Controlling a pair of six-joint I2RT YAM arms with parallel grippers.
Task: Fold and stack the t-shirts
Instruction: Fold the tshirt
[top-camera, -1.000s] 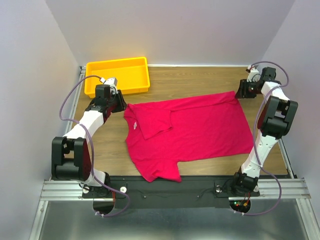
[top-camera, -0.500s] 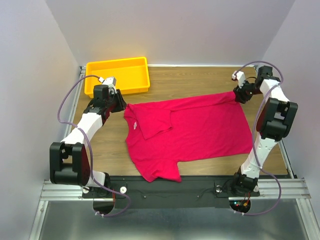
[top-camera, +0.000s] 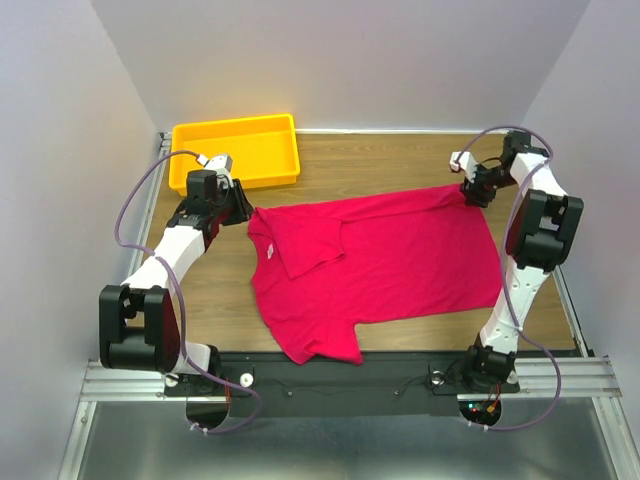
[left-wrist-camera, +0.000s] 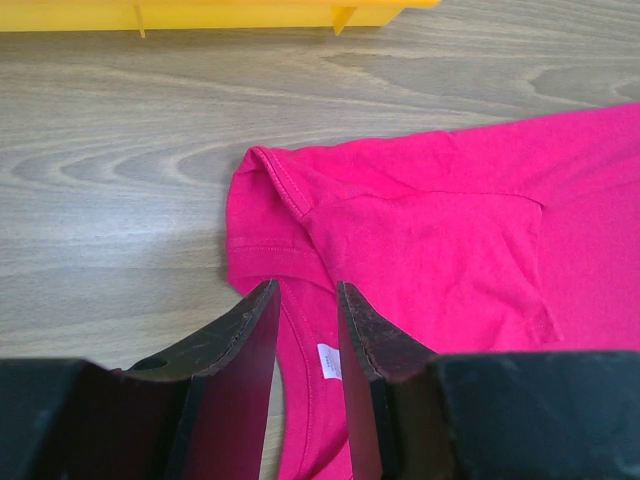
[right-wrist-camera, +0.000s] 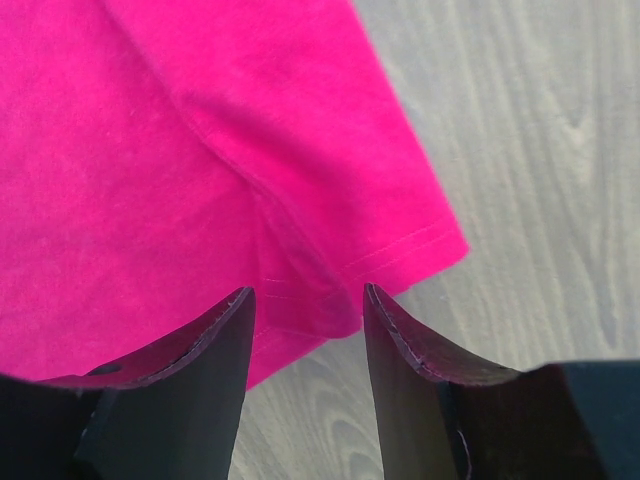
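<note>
The work surface is a wood-grain table (top-camera: 400, 160), enclosed by plain pale walls on the left (top-camera: 50, 200), far (top-camera: 340, 60) and right (top-camera: 610, 130) sides. An aluminium rail (top-camera: 580, 377) runs along the near edge, with a grey metal sheet (top-camera: 330, 445) in front of it. Lighting is even and diffuse, producing only soft shadows.

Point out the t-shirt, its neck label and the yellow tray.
t-shirt (top-camera: 400, 260), top view, middle of its body.
neck label (left-wrist-camera: 328, 361), left wrist view, centre of the white tag.
yellow tray (top-camera: 250, 146), top view, bare floor inside.
</note>
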